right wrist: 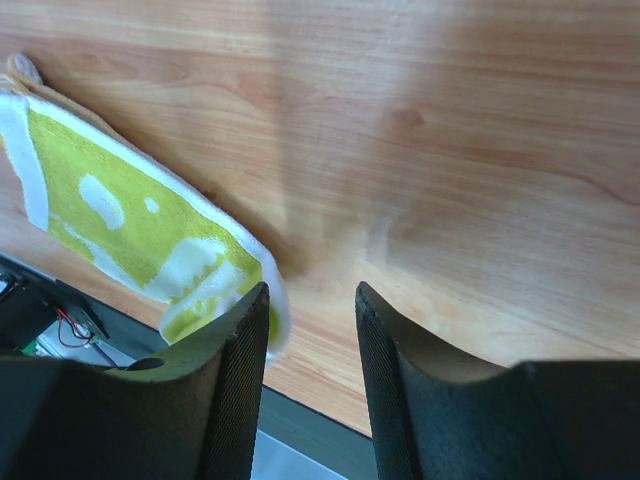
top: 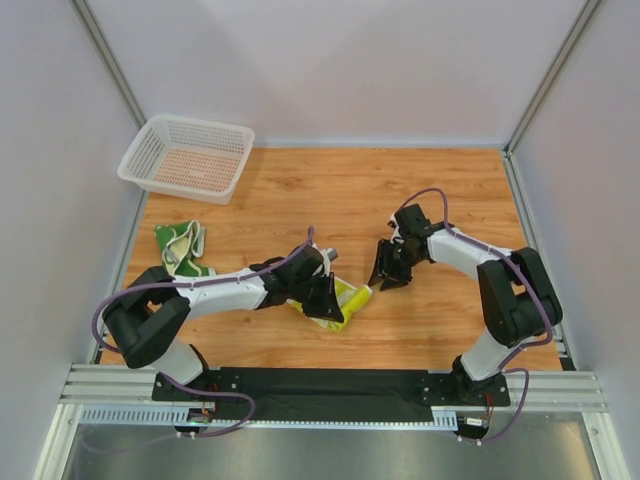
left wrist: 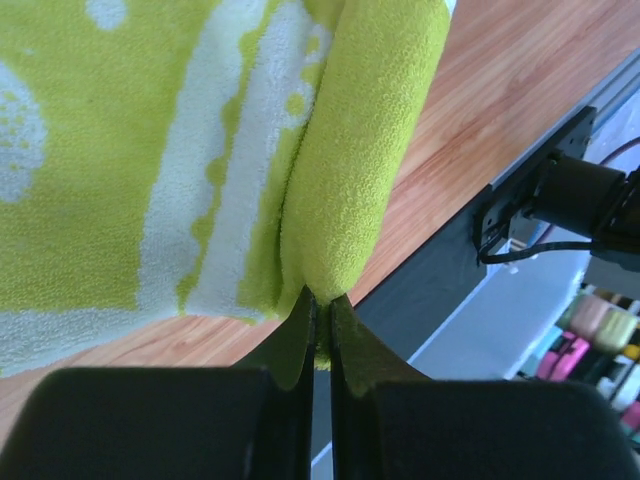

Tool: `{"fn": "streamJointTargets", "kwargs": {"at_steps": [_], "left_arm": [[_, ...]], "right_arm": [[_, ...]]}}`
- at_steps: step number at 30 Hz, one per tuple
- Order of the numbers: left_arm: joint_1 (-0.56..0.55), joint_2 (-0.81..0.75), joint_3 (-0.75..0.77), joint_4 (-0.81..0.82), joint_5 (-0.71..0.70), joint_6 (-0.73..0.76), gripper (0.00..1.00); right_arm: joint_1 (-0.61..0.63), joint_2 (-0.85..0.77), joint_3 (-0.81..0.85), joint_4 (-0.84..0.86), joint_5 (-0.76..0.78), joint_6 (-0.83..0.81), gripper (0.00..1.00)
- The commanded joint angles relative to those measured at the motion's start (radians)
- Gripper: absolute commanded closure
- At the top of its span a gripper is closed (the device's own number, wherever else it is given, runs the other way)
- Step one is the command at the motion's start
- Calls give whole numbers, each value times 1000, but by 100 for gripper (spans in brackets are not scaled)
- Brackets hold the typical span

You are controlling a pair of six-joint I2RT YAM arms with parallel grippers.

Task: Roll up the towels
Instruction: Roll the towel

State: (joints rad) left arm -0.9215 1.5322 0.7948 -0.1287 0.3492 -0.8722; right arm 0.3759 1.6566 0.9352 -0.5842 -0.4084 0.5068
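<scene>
A yellow-green towel (top: 345, 303) with cream patterns lies on the wooden table near the front middle. My left gripper (top: 325, 295) is shut on a fold of it; in the left wrist view the cloth (left wrist: 360, 170) bulges up from between the closed fingertips (left wrist: 322, 305). My right gripper (top: 388, 272) is open and empty, just right of the towel, above bare wood. In the right wrist view the towel's end (right wrist: 150, 240) lies left of the fingers (right wrist: 310, 300). A second towel (top: 181, 247), cream with green patterns, lies crumpled at the left.
A white plastic mesh basket (top: 187, 157) stands at the back left corner. White walls enclose the table on three sides. A black strip and metal rail (top: 330, 385) run along the near edge.
</scene>
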Motion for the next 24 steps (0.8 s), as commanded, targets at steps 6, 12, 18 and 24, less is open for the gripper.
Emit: {"fn": "streamJointTargets", "kwargs": {"at_steps": [6, 12, 18, 24], "left_arm": [[65, 16, -87, 188, 174, -194, 100], [93, 37, -123, 189, 169, -231, 100], [138, 117, -180, 303, 247, -283, 100], [177, 175, -178, 314, 297, -275, 100]], "right_arm": [[-94, -110, 53, -23, 7, -22, 58], [-117, -239, -31, 96, -150, -10, 54], [-112, -311, -206, 228, -294, 9, 40], [-71, -308, -276, 303, -290, 50, 37]]}}
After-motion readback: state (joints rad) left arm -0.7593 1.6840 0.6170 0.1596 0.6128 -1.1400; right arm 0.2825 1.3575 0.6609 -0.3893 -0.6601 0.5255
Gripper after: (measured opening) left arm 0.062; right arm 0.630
